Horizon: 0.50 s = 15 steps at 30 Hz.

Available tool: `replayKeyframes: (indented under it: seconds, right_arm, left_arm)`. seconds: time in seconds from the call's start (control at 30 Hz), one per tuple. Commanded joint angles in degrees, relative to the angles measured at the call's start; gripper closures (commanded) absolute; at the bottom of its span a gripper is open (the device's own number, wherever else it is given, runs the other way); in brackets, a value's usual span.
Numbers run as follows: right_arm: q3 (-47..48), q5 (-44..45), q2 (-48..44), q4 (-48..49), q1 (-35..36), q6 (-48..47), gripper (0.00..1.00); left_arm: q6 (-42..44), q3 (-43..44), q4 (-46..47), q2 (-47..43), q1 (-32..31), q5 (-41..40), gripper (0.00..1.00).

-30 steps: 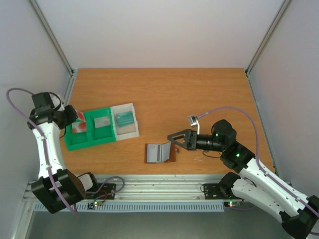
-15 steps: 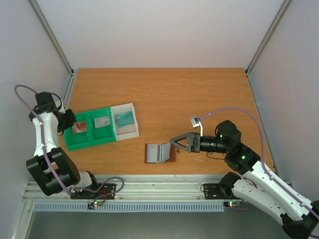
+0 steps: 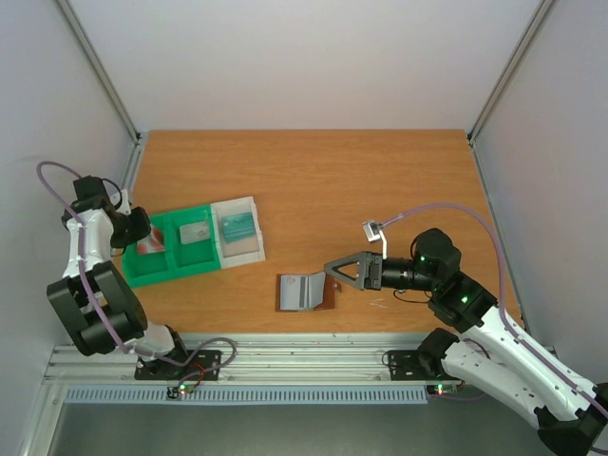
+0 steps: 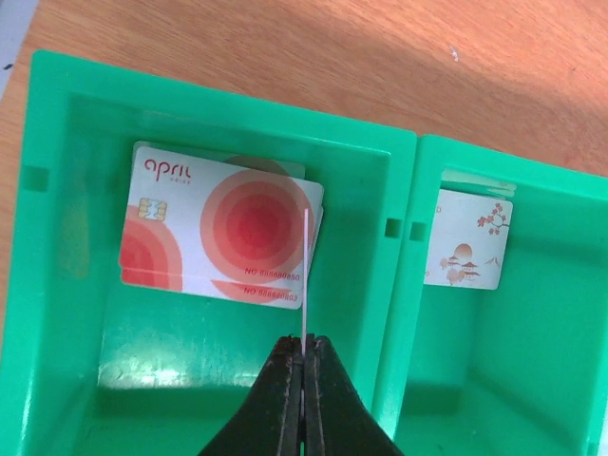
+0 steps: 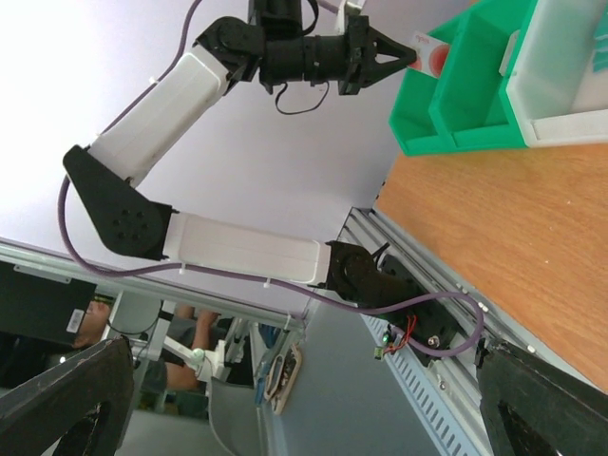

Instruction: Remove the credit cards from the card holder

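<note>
Drop-off: left gripper [image 4: 304, 350] pinches edge-on card [image 4: 305, 271] over green tray bin [image 4: 218, 133], release next; right gripper [image 3: 332, 273] spread beside card holder [image 3: 302, 292].

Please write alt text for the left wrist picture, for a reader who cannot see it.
The left hand pinches a thin card edge-on above a green tray. Below it lie red-and-white cards; the next compartment holds a white card with a tree drawing.

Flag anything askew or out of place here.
Nothing is spilled or damaged. Two red-circle cards in the green tray's leftmost compartment lie slightly fanned rather than squared, and the left gripper pinches a thin card edge-on above them.
</note>
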Motion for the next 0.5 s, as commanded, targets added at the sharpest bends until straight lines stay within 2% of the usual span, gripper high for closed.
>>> replayKeyframes:
  seconds: [0.0, 0.2, 0.47]
  right_arm:
    - [1.1, -0.1, 0.8, 1.5, -0.1, -0.8, 0.02]
    - [0.8, 0.7, 2.8, 3.0, -0.2, -0.4, 0.01]
    - [0.8, 0.9, 5.2, 3.4, -0.2, 0.4, 0.01]
  left_arm:
    - [1.6, 0.5, 3.8, 2.4, 0.2, 2.2, 1.0]
    - [3.2, 0.8, 5.0, 5.8, 0.2, 2.8, 0.99]
    - [2.1, 2.0, 5.3, 10.3, 0.2, -1.4, 0.92]
